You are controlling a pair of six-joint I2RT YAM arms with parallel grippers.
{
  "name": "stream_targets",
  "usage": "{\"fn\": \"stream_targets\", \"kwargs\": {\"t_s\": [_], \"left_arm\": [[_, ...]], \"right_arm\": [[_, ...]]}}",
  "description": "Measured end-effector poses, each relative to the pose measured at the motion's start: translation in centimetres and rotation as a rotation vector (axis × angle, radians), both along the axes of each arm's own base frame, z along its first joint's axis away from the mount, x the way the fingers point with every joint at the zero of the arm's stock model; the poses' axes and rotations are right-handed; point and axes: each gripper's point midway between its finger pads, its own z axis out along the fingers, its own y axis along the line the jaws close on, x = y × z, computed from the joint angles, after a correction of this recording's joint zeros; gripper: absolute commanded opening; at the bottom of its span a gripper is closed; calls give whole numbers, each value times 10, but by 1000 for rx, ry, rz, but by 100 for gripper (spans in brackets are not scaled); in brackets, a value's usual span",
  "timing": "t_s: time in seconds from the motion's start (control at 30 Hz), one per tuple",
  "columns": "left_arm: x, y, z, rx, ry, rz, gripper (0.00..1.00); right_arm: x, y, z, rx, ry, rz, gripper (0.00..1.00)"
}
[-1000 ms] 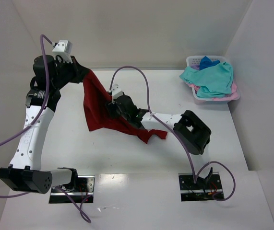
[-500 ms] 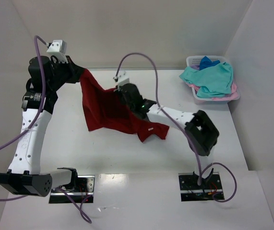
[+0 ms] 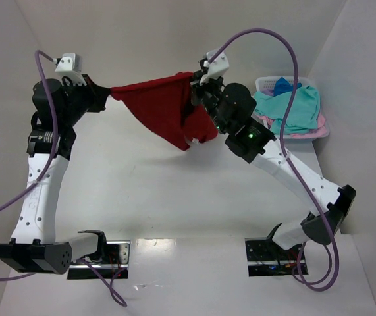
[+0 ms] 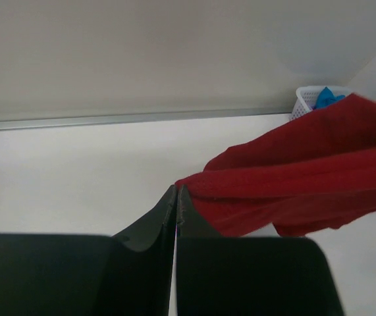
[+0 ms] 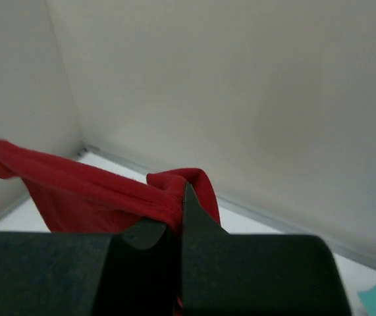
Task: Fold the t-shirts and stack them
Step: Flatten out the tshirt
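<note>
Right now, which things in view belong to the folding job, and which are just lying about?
Job: dark red cloth t-shirt, pinched by left gripper and right gripper; teal t-shirt, pink t-shirt, blue t-shirt.
Lying about: pale plastic slotted laundry basket.

Shut right gripper (image 5: pixel 178 214) on shirt (image 3: pixel 164 112), swung up and rightward; hauled shirt off table (image 3: pixel 174 191), now stretched from there across to left gripper (image 4: pixel 176 197), sagging beneath.
</note>
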Motion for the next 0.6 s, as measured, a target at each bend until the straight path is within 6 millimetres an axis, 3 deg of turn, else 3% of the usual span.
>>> {"fn": "stream_targets", "kwargs": {"t_s": [0.2, 0.3, 0.4, 0.6], "left_arm": [[0, 11, 0, 4, 1, 50, 0], [-2, 15, 6, 9, -1, 71, 0], [-7, 18, 26, 14, -31, 88, 0], [-30, 17, 74, 27, -140, 85, 0]], "right_arm": [[6, -1, -74, -129, 130, -19, 1], [1, -1, -94, -161, 174, 1, 1], [-9, 0, -93, -151, 190, 44, 1], [-44, -2, -52, -50, 147, 177, 1]]}}
